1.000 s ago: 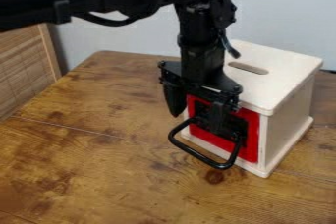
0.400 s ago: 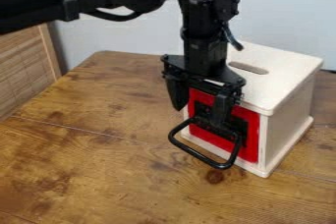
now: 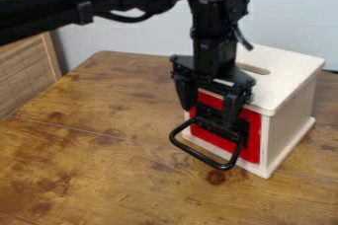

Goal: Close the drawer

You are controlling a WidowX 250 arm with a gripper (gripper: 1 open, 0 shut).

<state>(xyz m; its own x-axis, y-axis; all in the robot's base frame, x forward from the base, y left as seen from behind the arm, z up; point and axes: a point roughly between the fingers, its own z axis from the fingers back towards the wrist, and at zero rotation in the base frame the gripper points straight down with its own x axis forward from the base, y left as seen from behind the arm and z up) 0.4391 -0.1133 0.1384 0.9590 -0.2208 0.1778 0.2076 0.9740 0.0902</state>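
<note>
We see the black gripper [image 3: 211,99] hanging directly against the red front of the drawer [image 3: 218,122], fingers spread apart and holding nothing; the drawer sits in a pale wooden box [image 3: 280,93] near the right edge of the wooden table [image 3: 93,160], its black loop handle [image 3: 203,151] jutting toward the table's middle

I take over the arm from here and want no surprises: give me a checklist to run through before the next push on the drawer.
1. Gripper in front of the red drawer front: ok.
2. Fingers spread, holding nothing: ok.
3. Fingers clear of the black loop handle below: ok, apart.
4. Drawer flush with the wooden box: cannot tell, the arm covers the front.
5. Box well in from the wooden table edge: cannot tell, it sits close to the right side.
</note>
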